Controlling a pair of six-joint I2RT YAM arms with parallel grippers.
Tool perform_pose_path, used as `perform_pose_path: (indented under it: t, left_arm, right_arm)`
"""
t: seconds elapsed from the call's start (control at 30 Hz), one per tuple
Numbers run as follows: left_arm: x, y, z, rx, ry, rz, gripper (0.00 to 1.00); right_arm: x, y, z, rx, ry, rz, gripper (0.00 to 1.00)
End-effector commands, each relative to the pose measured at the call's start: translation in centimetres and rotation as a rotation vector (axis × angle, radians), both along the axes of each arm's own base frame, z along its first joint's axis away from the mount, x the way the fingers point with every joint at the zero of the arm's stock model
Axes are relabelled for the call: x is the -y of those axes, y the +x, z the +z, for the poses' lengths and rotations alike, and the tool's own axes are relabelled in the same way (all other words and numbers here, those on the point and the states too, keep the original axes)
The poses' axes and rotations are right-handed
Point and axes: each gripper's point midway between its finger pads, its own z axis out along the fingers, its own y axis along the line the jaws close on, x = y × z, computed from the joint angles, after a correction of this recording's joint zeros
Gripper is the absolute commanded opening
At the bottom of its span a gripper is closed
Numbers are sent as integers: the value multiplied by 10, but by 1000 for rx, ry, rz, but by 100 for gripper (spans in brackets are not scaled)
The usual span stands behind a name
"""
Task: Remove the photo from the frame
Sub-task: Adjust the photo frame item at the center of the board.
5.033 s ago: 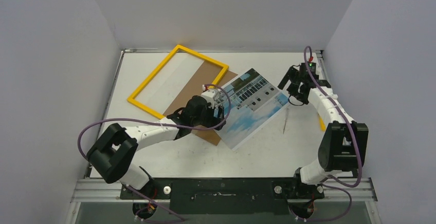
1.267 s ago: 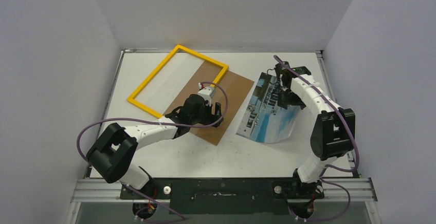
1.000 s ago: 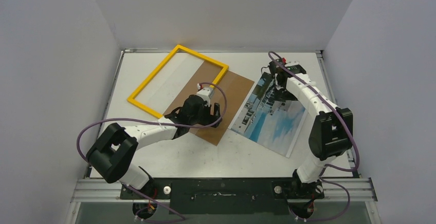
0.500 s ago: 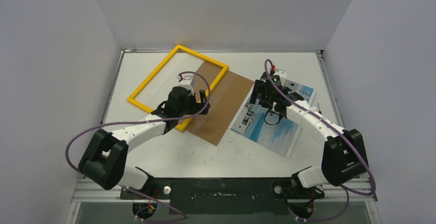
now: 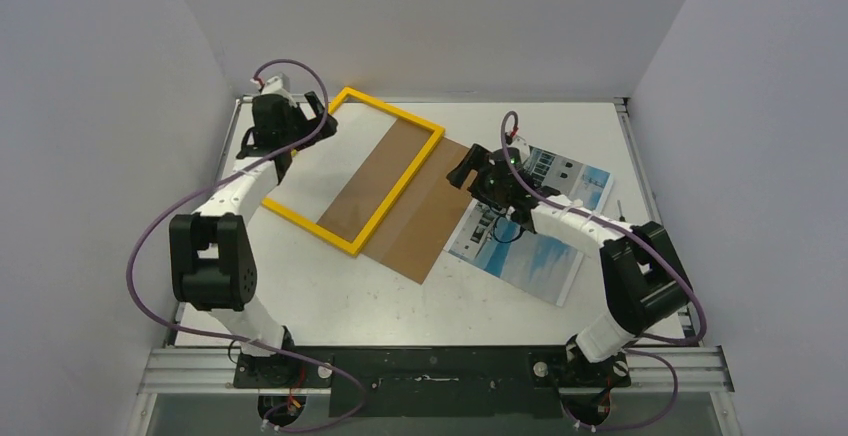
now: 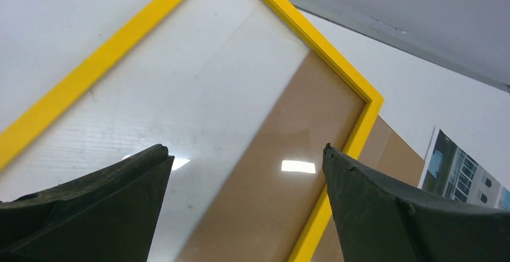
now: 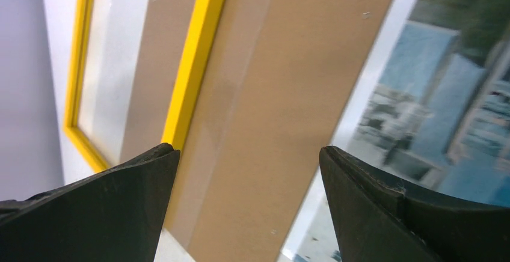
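- Top external view: the frame (image 5: 309, 226) lies flat on the far-left part of the counter (image 5: 330, 296), yellow border facing up.
- The frame's right portion rests on a brown backing board (image 5: 420, 226). The board extends past the frame toward the middle of the counter.
- The photo (image 5: 540, 256) is out of the frame. It lies flat, picture side up, on the right half of the counter, just beside the board's right edge. Contact between the two edges cannot be confirmed.
- Left pincer (image 5: 322, 121): positioned above the frame's far-left corner, fingers spread wide, nothing between them.
- Left wrist view: the left pincer (image 6: 243, 151) looks down on the frame opening. A glare spot suggests a clear pane, though this is uncertain.
- Right pincer (image 5: 468, 174): positioned over the seam between board and photo, fingers spread wide, holding nothing.
- Right wrist view: the right pincer (image 7: 246, 149) spans the board, with the yellow border at the left and the photo at the right.
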Motion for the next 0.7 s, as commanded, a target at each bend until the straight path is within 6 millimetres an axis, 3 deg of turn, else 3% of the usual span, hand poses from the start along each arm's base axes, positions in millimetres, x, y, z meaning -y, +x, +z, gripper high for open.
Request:
perform_pose_path:
  t: [0.0,0.17,0.4,0.53,0.67]
  left_arm:
    - [-35,25,-5,-22,-66,-1,97]
    - [-76,48,-39,-113,-31,41,98]
    - [-130,70,-73,-292,196,79,99]
    - [-137,82,-89,-348,251,18,99]
    - [-128,94,-117,-414,223,-83,100]
  right_arm:
    - [-36,5,2,34,119,-11,91]
    - [-47,2,-14,4,110,-1,94]
    - [-46,3,-35,-48,57,12,93]
    - [-38,10,-45,-70,38,-7,93]
    - [-32,24,-53,-90,80,-19,94]
